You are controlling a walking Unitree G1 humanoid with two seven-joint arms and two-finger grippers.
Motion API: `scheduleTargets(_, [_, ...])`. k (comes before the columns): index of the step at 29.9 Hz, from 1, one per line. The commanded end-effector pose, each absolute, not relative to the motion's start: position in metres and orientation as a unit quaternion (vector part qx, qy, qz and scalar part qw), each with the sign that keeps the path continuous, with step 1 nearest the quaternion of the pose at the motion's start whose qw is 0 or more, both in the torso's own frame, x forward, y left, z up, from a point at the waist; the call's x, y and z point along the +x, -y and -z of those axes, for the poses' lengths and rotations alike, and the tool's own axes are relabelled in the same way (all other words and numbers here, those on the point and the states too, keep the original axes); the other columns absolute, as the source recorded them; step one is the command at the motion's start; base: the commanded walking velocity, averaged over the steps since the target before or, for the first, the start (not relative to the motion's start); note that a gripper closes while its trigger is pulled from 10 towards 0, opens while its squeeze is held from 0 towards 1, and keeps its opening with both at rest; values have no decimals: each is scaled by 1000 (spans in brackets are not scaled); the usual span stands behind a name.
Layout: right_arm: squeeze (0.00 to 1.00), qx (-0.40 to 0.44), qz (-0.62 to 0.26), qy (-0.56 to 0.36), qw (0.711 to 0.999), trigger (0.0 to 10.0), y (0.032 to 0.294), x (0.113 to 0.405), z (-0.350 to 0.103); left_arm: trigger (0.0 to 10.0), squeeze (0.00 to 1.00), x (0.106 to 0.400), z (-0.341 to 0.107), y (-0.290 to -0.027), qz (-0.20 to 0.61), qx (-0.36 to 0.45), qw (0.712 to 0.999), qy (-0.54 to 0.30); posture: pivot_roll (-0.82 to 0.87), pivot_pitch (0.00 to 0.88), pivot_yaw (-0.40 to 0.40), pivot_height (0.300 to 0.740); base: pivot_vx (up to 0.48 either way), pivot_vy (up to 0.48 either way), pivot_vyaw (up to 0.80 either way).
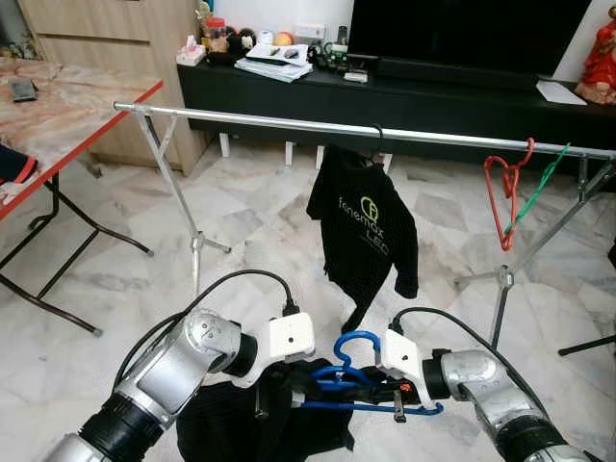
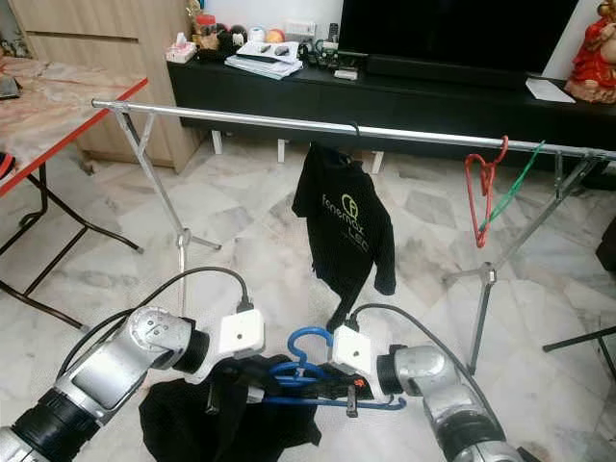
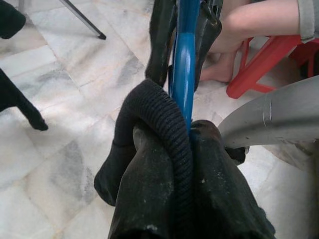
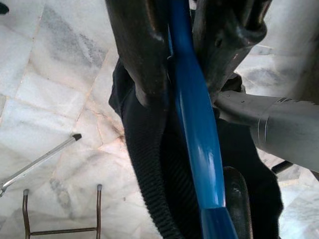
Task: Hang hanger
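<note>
A blue plastic hanger [image 1: 357,343] is held low in front of me, its hook pointing up. My right gripper [image 1: 364,387] is shut on the hanger's neck, with the blue bar [image 4: 194,124] between its fingers. From the other side, my left gripper [image 1: 289,393] is shut on the hanger too, with the ribbed collar [image 3: 164,124] of a black garment [image 1: 241,423] right against its fingers. The garment hangs down in a bunch below both grippers. Above and ahead runs the silver clothes rail [image 1: 269,120].
On the rail hang a black T-shirt, a red hanger [image 1: 500,192] and a green hanger [image 1: 544,178]. The rail's legs [image 1: 197,245] stand on the marble floor. A red-edged folding table [image 1: 58,106] is at left, a dark TV cabinet [image 1: 433,101] behind. A person's leg [image 3: 259,25] rests by a red stool [image 3: 259,64].
</note>
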State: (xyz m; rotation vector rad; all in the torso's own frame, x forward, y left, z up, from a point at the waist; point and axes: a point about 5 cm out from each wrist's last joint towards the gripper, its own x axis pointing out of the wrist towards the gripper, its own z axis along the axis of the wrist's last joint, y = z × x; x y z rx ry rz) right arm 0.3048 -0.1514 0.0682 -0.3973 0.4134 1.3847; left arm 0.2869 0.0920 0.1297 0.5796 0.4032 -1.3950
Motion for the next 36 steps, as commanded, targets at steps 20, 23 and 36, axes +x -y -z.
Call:
scheduleTargets(20, [0, -172, -600, -175, 761, 0, 149, 311, -70, 10000, 1000, 281, -147, -77, 676, 239, 683, -139, 101, 111, -39, 740, 0, 0, 0])
scheduleTargets(23, [0, -175, -594, -172, 766, 0, 149, 312, -70, 10000, 1000, 282, -149, -77, 674, 242, 685, -136, 103, 112, -40, 740, 0, 0, 0])
scheduleTargets(36, [0, -212, -499, -160, 825, 0, 153, 324, -67, 10000, 1000, 287, -158, -83, 654, 255, 701, -126, 110, 112, -46, 740, 0, 0, 0])
